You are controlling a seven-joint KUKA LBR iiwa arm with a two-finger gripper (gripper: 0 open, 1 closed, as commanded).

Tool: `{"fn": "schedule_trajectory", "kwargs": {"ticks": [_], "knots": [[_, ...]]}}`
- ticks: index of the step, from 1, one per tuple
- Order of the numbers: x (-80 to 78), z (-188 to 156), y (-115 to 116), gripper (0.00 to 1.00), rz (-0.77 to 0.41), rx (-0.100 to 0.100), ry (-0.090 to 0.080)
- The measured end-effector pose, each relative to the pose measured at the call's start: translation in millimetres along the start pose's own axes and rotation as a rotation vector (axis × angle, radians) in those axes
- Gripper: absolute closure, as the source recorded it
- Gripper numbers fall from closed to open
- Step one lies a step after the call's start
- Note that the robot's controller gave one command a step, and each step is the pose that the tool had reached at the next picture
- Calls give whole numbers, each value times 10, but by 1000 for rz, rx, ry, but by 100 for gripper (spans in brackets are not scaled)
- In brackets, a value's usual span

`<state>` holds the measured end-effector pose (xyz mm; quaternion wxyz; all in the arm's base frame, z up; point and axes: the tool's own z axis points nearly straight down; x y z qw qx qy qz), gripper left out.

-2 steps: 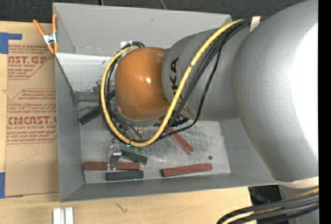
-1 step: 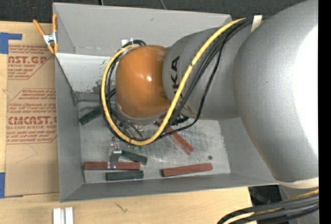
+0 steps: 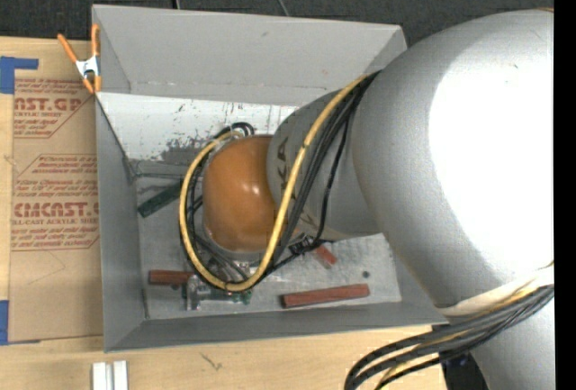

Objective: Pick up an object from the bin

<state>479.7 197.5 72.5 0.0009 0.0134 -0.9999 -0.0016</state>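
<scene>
Where the gripper (image 3: pixel 214 287) sits low near the lower-left corner of the bin (image 3: pixel 117 226) in my view, the nearest thing to it is a short brown stick (image 3: pixel 169 276). The stick lies flat on the floor just to the gripper's left and points roughly towards it. I cannot make out whether the two touch, and from this angle I cannot tell whether the gripper is spread or closed, or whether it has anything in it; the wrist above hides most of it.

Just to the right, along the same lower edge of the floor, a long brown stick (image 3: pixel 326 295) lies flat and nearly level with the bin's near wall. A small reddish scrap (image 3: pixel 326 257) sits a little above it, close under the arm. Further up on the left, a dark green strip (image 3: pixel 158 199) lies tilted beside the left wall, well apart from the gripper.

The arm (image 3: pixel 450 172) comes in from the right, its big grey body covering the bin's right side, and bends down steeply towards the floor. The orange cover (image 3: pixel 236 195) on the wrist faces me over the middle of the bin. Yellow and black cables (image 3: pixel 191 199) loop round its left side and run down to the gripper.
</scene>
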Motion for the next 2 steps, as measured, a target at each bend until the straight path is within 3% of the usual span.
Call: {"fn": "schedule_trajectory", "kwargs": {"ticks": [1,2], "knots": [[0,0,0,100,0,0,0],[-365,-1691,69,100,-7,2,-5]]}}
